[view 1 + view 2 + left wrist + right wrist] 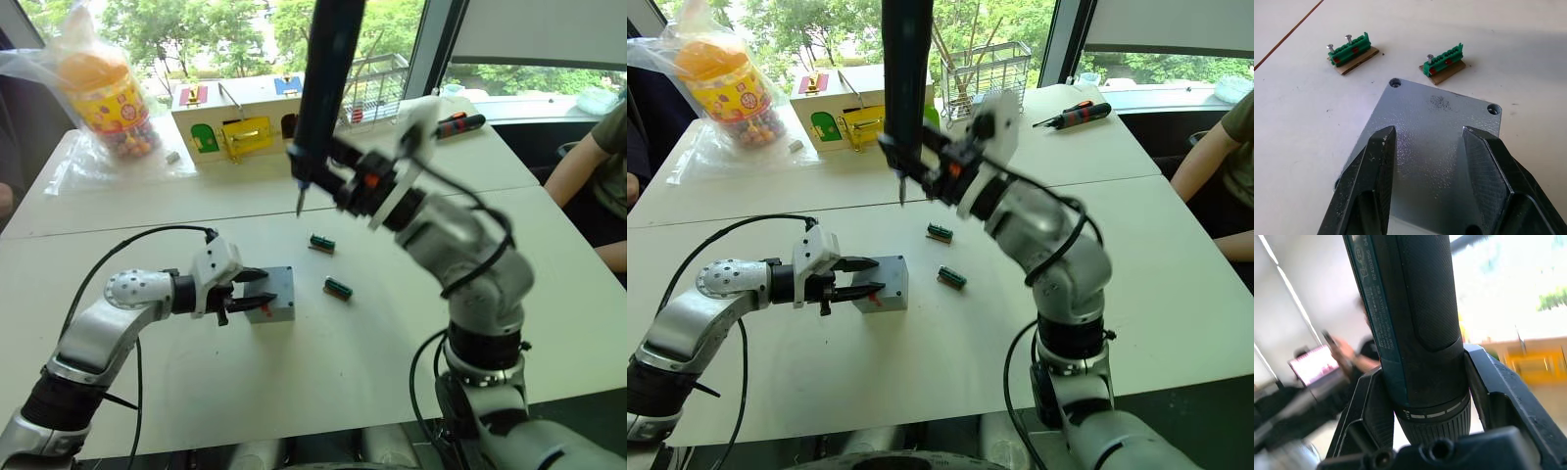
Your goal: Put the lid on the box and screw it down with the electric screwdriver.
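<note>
Below, the lid lies under the left end effector's spread fingers.

Small white print runs lengthwise along the dark barrel of the electric screwdriver, beginning with digits that look like "0240", the rest too fine to make out. Short white tick marks ring the collar near its lower end. On the far table, a bagged candy jar carries a yellow-and-red label with coloured lettering that cannot be read. Nothing else in the room bears readable writing.
</note>
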You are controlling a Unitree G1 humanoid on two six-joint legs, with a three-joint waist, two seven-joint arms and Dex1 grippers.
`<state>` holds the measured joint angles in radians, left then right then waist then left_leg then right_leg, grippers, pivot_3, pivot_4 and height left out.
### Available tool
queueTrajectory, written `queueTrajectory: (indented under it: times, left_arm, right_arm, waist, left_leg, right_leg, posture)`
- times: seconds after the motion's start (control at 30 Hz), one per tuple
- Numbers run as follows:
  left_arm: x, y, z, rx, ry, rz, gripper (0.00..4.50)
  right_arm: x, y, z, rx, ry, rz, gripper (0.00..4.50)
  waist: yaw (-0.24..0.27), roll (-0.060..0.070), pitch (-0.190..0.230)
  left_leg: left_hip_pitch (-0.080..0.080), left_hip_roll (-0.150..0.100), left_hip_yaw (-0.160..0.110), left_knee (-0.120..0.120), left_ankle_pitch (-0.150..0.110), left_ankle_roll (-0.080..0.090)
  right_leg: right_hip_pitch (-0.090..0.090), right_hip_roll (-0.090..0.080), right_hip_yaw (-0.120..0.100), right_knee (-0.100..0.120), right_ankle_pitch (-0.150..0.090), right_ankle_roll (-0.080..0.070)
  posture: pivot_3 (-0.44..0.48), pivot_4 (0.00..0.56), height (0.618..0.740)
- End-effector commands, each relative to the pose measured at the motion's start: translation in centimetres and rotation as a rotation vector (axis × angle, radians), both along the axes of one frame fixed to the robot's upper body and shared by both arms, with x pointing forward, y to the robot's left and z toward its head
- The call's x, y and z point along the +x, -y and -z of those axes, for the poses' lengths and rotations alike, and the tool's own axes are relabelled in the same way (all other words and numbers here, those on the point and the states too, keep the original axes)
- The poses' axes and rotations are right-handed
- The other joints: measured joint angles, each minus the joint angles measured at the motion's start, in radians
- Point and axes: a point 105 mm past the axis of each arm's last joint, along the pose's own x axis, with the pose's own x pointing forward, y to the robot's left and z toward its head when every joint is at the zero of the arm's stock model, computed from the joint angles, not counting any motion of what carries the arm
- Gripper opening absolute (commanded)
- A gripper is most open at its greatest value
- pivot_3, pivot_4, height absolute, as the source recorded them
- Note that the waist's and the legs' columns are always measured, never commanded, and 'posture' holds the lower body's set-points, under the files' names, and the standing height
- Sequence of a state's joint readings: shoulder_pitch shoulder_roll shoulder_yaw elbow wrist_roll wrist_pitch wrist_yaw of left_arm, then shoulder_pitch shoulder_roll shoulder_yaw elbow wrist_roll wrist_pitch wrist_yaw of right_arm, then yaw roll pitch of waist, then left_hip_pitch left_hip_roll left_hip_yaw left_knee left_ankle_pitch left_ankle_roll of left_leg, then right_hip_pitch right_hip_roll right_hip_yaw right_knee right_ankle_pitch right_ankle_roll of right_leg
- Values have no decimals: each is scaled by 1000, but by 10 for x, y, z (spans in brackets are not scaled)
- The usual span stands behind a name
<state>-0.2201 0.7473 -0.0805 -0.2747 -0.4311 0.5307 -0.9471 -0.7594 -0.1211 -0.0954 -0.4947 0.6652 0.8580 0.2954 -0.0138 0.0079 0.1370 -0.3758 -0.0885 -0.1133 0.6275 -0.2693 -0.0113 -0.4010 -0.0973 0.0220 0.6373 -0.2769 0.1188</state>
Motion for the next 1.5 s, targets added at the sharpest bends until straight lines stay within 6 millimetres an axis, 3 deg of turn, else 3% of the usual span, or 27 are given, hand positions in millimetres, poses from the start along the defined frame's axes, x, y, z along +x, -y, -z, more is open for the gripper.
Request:
queueTrajectory:
  times: [0.03, 0.17, 0.3, 0.37, 0.43, 0.5, 0.6, 0.77, 0.9, 1.03, 1.37, 1.4, 1.5]
  left_arm:
    - [10, -3, -9, -52, -43, -74, 2194]
    - [22, 5, -31, -57, -14, -96, 2194]
    - [27, 20, -72, -92, 129, -68, 2194]
    - [24, 27, -90, -108, 183, -34, 2194]
    - [17, 33, -99, -101, 218, 32, 2194]
    - [4, 38, -91, -45, 168, 151, 2194]
    - [-20, 38, -64, 66, 67, 332, 2194]
    - [-29, 44, -38, 144, 42, 412, 2194]
    - [-30, 53, -38, 137, 68, 431, 2194]
    - [-25, 57, -36, 146, 97, 429, 2194]
    - [-19, 55, -29, 151, 112, 389, 2194]
    - [-18, 55, -29, 149, 110, 381, 2151]
    - [-12, 48, -33, 127, 108, 338, 2151]
  right_arm:
    - [8, 11, -11, 61, -63, 41, 1790]
    - [23, 26, 1, -33, -194, 69, 1790]
    - [42, 80, 9, -195, -263, 267, 1790]
    - [51, 115, 29, -288, -407, 365, 1790]
    - [50, 143, 52, -394, -563, 419, 1790]
    - [39, 158, 72, -518, -685, 415, 1790]
    - [16, 162, 93, -658, -811, 319, 1790]
    - [1, 170, 121, -686, -980, 220, 1790]
    - [1, 183, 141, -670, -1086, 255, 1790]
    - [16, 191, 151, -638, -1166, 315, 1790]
    - [26, 195, 158, -665, -1211, 358, 1790]
    - [27, 195, 158, -669, -1207, 359, 2796]
    - [31, 193, 156, -669, -1181, 366, 3969]
  waist:
    - [-1, 0, 1]
    - [1, -3, 6]
    - [6, -6, 14]
    - [1, -6, 17]
    - [1, -7, 18]
    - [-2, -6, 21]
    - [-13, -2, 25]
    - [-19, -3, 32]
    - [2, -5, 33]
    - [5, -6, 34]
    - [2, -6, 34]
    - [2, -6, 34]
    - [3, -6, 34]
  left_leg:
    - [0, 0, 0, 0, 0, 0]
    - [-3, -1, 0, 2, 0, 0]
    - [-32, -3, -1, 16, 5, -8]
    - [-37, -3, 1, 20, 5, -7]
    - [-37, -3, 2, 20, 4, -6]
    - [-37, -3, 3, 19, 4, -6]
    - [-35, 0, 4, 18, 1, 0]
    - [-34, 0, 5, 20, 1, 0]
    - [-34, -1, 5, 22, 0, 1]
    - [-35, -2, 5, 22, 0, 1]
    - [-35, -1, 5, 22, 1, 0]
    - [-35, -1, 5, 22, 1, 0]
    - [-35, -1, 5, 23, 1, 0]
  right_leg:
    - [0, 0, 0, 0, 0, 0]
    - [-2, 0, 0, 1, 0, 0]
    - [-23, 0, -1, 10, 1, 0]
    - [-28, -2, 0, 12, 1, 0]
    - [-27, -2, 0, 11, 1, 0]
    - [-27, -2, 0, 10, 1, 0]
    - [-27, 0, 1, 11, 0, 0]
    - [-26, 0, 1, 12, 1, 0]
    - [-25, -1, 0, 11, 1, 0]
    - [-25, -2, 0, 11, 1, 0]
    - [-26, -1, 0, 12, 2, 0]
    - [-26, -1, 0, 12, 2, 0]
    - [-25, 0, 0, 13, 2, 0]
  posture:
    - [0, 150, 740]
    - [0, 150, 740]
    - [0, 150, 740]
    - [0, 150, 740]
    - [0, 150, 740]
    - [0, 150, 740]
    - [0, 150, 740]
    - [0, 150, 740]
    - [0, 150, 740]
    - [0, 150, 740]
    - [0, 150, 740]
    - [0, 150, 740]
    - [0, 150, 740]
